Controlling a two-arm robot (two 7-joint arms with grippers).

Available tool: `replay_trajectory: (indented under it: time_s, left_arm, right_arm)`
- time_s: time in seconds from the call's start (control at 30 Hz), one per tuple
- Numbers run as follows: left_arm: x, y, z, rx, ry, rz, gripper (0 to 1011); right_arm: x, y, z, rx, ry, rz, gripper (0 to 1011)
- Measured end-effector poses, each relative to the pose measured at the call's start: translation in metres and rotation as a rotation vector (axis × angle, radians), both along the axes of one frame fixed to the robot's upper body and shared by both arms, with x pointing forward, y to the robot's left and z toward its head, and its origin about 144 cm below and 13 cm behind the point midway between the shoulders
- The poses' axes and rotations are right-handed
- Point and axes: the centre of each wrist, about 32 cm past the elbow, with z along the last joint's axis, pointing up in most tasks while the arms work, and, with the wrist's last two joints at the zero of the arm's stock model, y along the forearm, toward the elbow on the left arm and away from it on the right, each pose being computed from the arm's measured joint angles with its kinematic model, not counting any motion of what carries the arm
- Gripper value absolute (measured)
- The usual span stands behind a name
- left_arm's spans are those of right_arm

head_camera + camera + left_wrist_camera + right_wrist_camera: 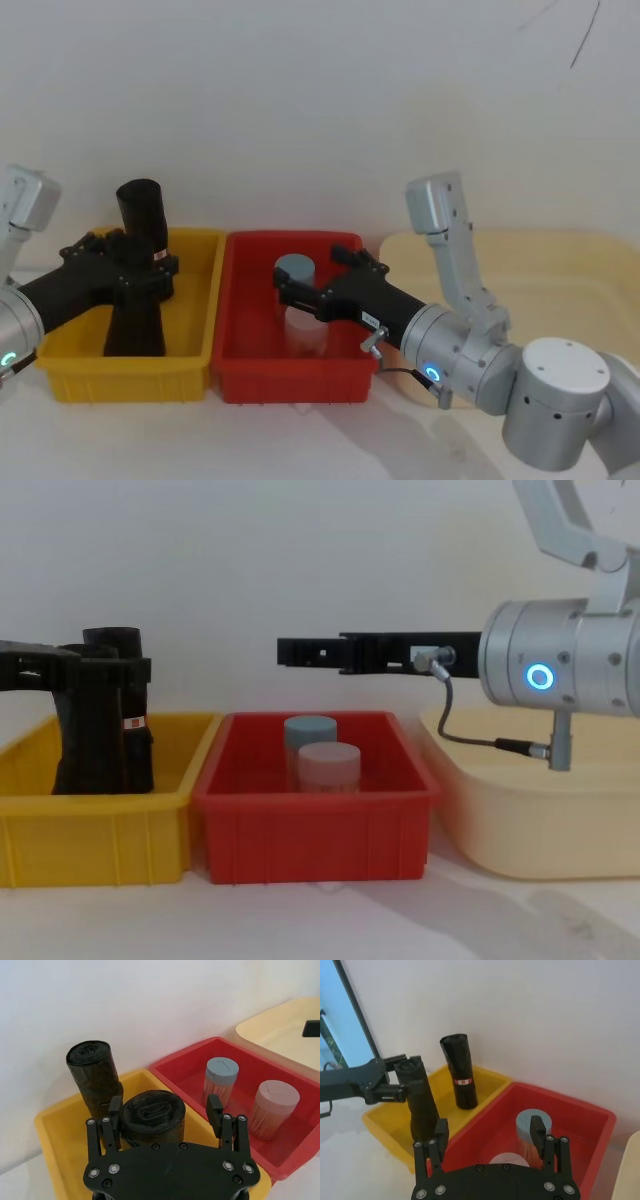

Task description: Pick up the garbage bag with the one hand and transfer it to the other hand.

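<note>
And the left hand (165, 1105), fingers (116, 1110) apart astride the garbage bag (152, 1120) at lower centre, needed a square, firm squeeze; right hand (488, 1126) hovered, fingers spread

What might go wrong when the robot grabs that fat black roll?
The left gripper straddles the garbage bag near its top, a gap showing on one side, so closing might tip it. The slimmer labelled roll stands close by and might topple. The right gripper hovers over the red bin.
</note>
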Motion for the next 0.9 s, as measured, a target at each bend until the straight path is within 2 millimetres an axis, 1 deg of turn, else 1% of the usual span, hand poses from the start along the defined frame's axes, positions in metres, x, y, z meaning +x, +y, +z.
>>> replay_trajectory:
  time_s: [0.53,0.9]
  left_arm:
    - [0.003,-0.002,0.0,-0.005,0.004,-0.008,1000]
    - [0.004,-0.002,-0.001,-0.006,0.006,-0.01,1000]
  right_arm:
    - [0.024,-0.002,-0.008,-0.131,0.036,0.031,999]
    - [0.034,-0.006,-0.014,-0.182,0.087,0.04,999]
